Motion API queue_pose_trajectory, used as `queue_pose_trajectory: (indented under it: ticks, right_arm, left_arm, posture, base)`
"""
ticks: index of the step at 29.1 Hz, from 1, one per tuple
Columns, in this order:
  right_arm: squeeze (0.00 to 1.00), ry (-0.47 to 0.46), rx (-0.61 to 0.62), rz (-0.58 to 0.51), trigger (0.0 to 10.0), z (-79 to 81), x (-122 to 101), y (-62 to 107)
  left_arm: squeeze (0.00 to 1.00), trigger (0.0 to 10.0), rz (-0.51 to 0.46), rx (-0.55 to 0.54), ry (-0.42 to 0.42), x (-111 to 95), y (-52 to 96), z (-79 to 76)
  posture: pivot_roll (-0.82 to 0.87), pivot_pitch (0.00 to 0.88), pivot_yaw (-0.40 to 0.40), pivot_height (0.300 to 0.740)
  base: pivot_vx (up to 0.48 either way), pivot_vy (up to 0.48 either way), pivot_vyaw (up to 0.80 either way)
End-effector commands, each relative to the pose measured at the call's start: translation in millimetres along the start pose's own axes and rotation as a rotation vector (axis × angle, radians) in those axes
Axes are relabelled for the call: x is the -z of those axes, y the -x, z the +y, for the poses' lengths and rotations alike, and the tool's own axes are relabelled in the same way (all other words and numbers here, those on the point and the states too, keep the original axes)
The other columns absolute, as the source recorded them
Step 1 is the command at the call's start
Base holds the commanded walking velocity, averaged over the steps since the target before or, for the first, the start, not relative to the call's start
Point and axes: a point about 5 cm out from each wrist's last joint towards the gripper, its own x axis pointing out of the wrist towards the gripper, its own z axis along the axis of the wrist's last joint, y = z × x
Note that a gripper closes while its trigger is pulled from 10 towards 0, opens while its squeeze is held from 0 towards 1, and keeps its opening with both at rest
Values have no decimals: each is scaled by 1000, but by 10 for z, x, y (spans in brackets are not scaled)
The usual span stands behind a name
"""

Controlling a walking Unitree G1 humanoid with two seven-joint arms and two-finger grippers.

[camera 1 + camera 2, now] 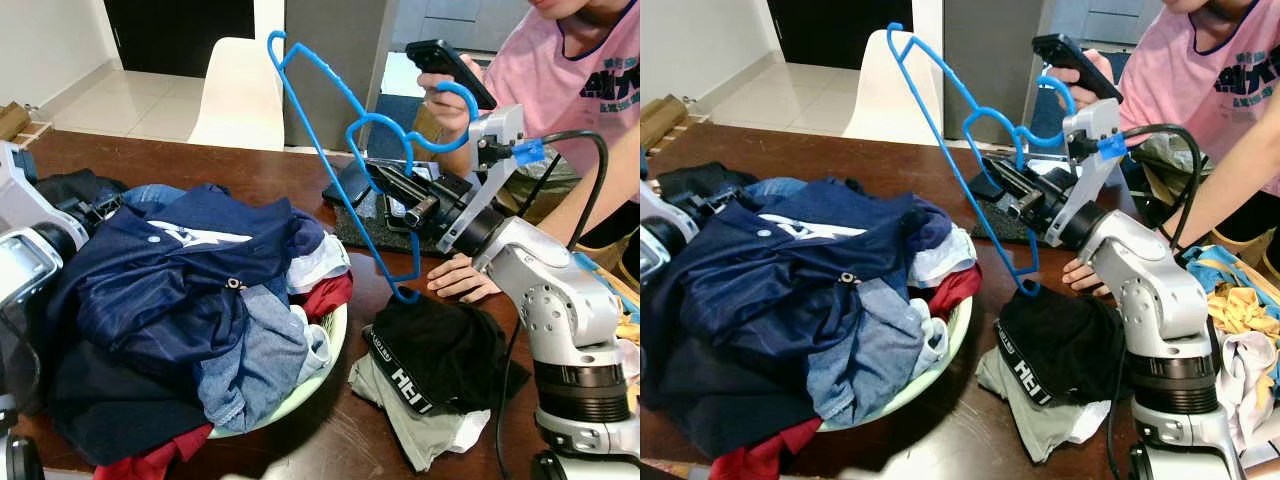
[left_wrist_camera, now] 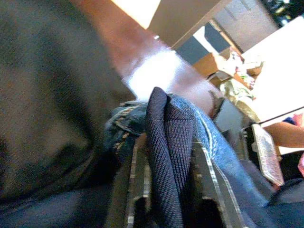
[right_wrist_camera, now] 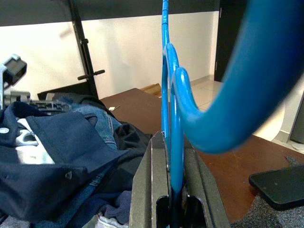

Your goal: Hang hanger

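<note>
On brown table [image 1: 250, 165]: laundry basket [image 1: 335, 345], white chair [image 1: 240, 95] behind.

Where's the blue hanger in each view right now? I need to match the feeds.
Left eye: hanger upper centre, held up over the table by the right gripper.
Right eye: hanger upper centre, left of the gripper.
Left wrist: cloth between the fingers; I cannot make out the hanger.
Right wrist: hanger edge-on, clamped between the fingers.
Shared landmark: the laundry pile, which lies left of the fingers in the right wrist view.
</note>
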Motion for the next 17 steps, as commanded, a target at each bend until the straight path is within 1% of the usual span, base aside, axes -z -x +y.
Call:
queue_pose_trajectory:
  ticks: [1, 2, 3, 4, 5, 6, 7, 8, 9, 10, 11, 12, 13, 15, 17]
  right_arm:
    - [0, -2, 9, -9, 10000, -10, -11, 17]
    - [0, -4, 11, -12, 10000, -12, -12, 16]
    - [0, -4, 11, -12, 10000, -12, -12, 16]
    - [0, -5, 13, -13, 10000, -13, -13, 16]
    - [0, -5, 13, -13, 10000, -13, -13, 16]
    - [0, -6, 15, -17, 10000, -18, -15, 16]
    - [0, -6, 15, -17, 10000, -18, -15, 16]
    - [0, -6, 15, -18, 10000, -19, -17, 17]
    - [0, -6, 17, -20, 10000, -22, -19, 18]
    - [0, -6, 18, -21, 10000, -24, -20, 18]
    - [0, -6, 19, -21, 10000, -27, -19, 17]
    - [0, -6, 20, -22, 10000, -28, -18, 16]
    - [0, -6, 20, -22, 10000, -28, -17, 14]
    - [0, -6, 20, -23, 10000, -27, -16, 13]
    - [0, -8, 20, -25, 10000, -26, -15, 11]
  left_arm:
    - [0, 0, -60, 72, -73, -198, 70, -164]
    - [0, 0, -104, 143, -112, -319, 115, -302]
    - [0, 0, -104, 143, -112, -319, 115, -302]
    - [0, 0, -132, 193, -139, -396, 152, -398]
    - [0, 0, -132, 193, -139, -396, 152, -398]
    - [0, 0, -219, 311, -259, -657, 307, -677]
    - [0, 0, -219, 311, -259, -657, 307, -677]
    - [0, 0, -253, 345, -303, -749, 371, -768]
    - [0, 1922, -289, 386, -359, -836, 446, -867]
    - [0, 1922, -308, 408, -389, -879, 487, -919]
    - [0, 3804, -314, 426, -426, -902, 518, -960]
    - [0, 4902, -319, 433, -464, -925, 544, -996]
    - [0, 5451, -323, 431, -485, -942, 559, -1016]
    - [0, 5451, -326, 429, -498, -954, 567, -1028]
    - [0, 7804, -361, 407, -515, -1014, 585, -1039]
  posture:
    - [115, 93, -33, 740]
    - [116, 90, -32, 740]
    - [116, 90, -32, 740]
    - [116, 90, -32, 740]
    - [116, 90, -32, 740]
    - [119, 89, -31, 740]
    - [119, 89, -31, 740]
    - [119, 89, -31, 740]
    - [123, 87, -31, 740]
    - [123, 87, -31, 740]
    - [128, 86, -30, 740]
    - [128, 86, -30, 740]
    - [128, 85, -29, 740]
    - [128, 85, -29, 740]
    - [131, 84, -27, 740]
  base:
    - [0, 0, 0]
    - [0, 0, 0]
    - [0, 0, 0]
    - [0, 0, 0]
    - [0, 0, 0]
    - [0, 0, 0]
    - [0, 0, 0]
    - [0, 0, 0]
    - [0, 0, 0]
    - [0, 0, 0]
    - [0, 0, 0]
    - [0, 0, 0]
    - [0, 0, 0]
    - [0, 0, 0]
    - [0, 0, 0]
